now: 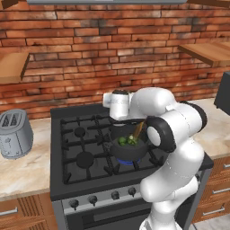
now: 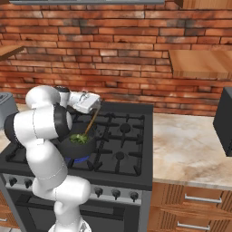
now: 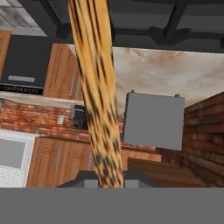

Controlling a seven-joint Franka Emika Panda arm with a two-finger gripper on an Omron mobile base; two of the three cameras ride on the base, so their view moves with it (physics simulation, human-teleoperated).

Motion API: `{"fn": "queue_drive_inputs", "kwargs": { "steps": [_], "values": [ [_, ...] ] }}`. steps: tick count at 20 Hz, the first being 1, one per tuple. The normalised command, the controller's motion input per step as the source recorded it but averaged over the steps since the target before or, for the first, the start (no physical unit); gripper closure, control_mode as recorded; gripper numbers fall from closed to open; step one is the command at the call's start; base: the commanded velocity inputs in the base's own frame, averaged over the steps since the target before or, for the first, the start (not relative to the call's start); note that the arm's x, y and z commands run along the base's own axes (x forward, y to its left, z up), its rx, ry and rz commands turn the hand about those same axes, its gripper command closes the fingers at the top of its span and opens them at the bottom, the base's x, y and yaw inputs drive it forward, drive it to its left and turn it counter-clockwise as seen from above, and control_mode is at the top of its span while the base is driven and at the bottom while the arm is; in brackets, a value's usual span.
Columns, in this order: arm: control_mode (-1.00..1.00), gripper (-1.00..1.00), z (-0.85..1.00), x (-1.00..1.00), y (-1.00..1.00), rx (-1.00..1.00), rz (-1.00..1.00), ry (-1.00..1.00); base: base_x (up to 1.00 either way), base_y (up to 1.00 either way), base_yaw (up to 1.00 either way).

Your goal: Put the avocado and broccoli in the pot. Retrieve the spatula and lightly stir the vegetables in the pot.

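The dark grey pot (image 1: 129,152) stands on the front middle burner of the stove. Inside it lie the vegetables: the round dark green avocado (image 1: 121,141) and, beside it, the paler lumpy broccoli (image 1: 132,140). My gripper (image 2: 96,107) hangs just above and behind the pot (image 2: 77,146), shut on the upper end of the brown wooden spatula (image 2: 91,121). The spatula (image 1: 138,130) slants down into the pot among the greens (image 2: 79,138). In the hand view the spatula (image 3: 98,109) runs up from between the gripper's (image 3: 109,178) fingers.
The black stove (image 1: 81,148) has raised grates and knobs along its front. A grey toaster (image 1: 15,133) sits on the counter to its left. To the right a marble counter (image 2: 190,149) carries a dark appliance (image 2: 224,121). Wooden shelves (image 2: 199,63) jut from the brick wall.
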Motion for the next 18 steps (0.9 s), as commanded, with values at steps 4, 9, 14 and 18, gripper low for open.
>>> {"fn": "queue_drive_inputs", "kwargs": {
  "steps": [4, 9, 14, 18],
  "values": [
    [-1.0, 1.0, -0.18, 0.0, 0.29, -0.08, 0.03, 0.0, 0.0, 0.0, 0.0],
    [-1.0, 1.0, -0.2, -0.05, 0.3, -0.08, 0.05, 0.01, 0.0, 0.0, 0.0],
    [-1.0, 1.0, 0.0, -0.36, 0.41, -0.01, 0.13, 0.0, 0.0, 0.0, 0.0],
    [-1.0, 1.0, 0.07, -0.51, 0.29, 0.0, 0.21, 0.0, 0.0, 0.0, 0.0]
  ]
}}
